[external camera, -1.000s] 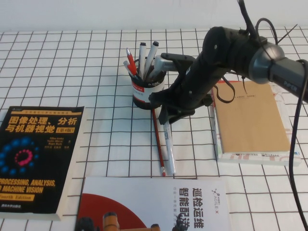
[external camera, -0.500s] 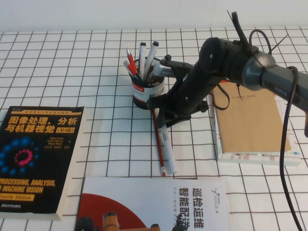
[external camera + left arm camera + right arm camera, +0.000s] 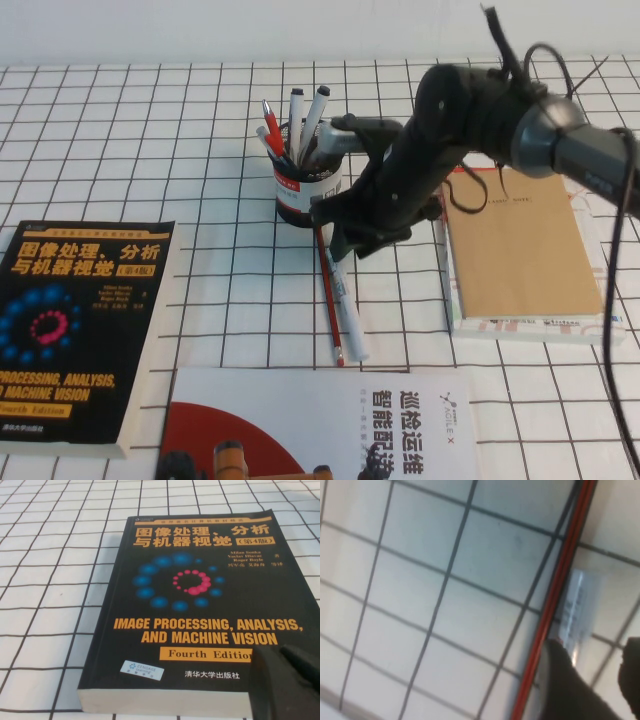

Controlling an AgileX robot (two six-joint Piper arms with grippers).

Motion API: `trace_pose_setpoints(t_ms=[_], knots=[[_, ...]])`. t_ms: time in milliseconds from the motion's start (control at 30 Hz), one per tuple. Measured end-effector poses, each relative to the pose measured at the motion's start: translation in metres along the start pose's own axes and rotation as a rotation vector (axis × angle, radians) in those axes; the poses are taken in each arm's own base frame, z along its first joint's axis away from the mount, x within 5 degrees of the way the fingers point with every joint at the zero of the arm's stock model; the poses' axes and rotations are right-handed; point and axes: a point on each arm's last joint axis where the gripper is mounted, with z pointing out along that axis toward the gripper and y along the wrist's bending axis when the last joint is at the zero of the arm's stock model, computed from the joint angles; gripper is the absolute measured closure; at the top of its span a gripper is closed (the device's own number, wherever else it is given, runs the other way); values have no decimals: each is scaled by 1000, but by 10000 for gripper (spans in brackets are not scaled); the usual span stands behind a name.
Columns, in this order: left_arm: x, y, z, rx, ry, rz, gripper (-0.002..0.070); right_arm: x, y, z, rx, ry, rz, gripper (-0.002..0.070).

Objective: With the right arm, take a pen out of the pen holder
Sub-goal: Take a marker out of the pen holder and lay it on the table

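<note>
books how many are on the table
4: black book at the left, under the left gripper; brown book at the right, on a white-patterned one; white book at the near edge, cut off. Right gripper hangs over the pens by the holder.

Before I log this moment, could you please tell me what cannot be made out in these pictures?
Right gripper, low in front of the pen holder: whether it grips the white pen; the arm covers the pen's upper end in the high view.
Left gripper, over the black book: mostly cut off by the left wrist view's edge.
</note>
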Motion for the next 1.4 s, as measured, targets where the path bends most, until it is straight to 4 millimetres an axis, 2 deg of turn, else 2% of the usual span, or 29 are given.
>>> trace_pose_setpoints(t_ms=[133,267,400,467,600,767,867,1067,1200,1400], knots=[[0,0,0,0,0,0,678,12,25,-48,57,-63,-108,521],[0,0,0,0,0,0,678,43,47,-101,57,-193,-176,646],[0,0,0,0,0,0,678,84,47,-142,50,-284,-188,681],[0,0,0,0,0,0,678,112,42,-161,67,-305,-204,686],[0,0,0,0,0,0,678,158,36,-191,68,-351,-219,689],[0,0,0,0,0,0,678,221,26,-229,53,-490,-252,690],[0,0,0,0,0,0,678,253,17,-235,46,-566,-264,690],[0,0,0,0,0,0,678,306,-3,-228,32,-615,-221,690],[0,0,0,0,0,0,678,324,-15,-218,66,-621,-233,690],[0,0,0,0,0,0,678,332,-30,-190,123,-593,-250,690]])
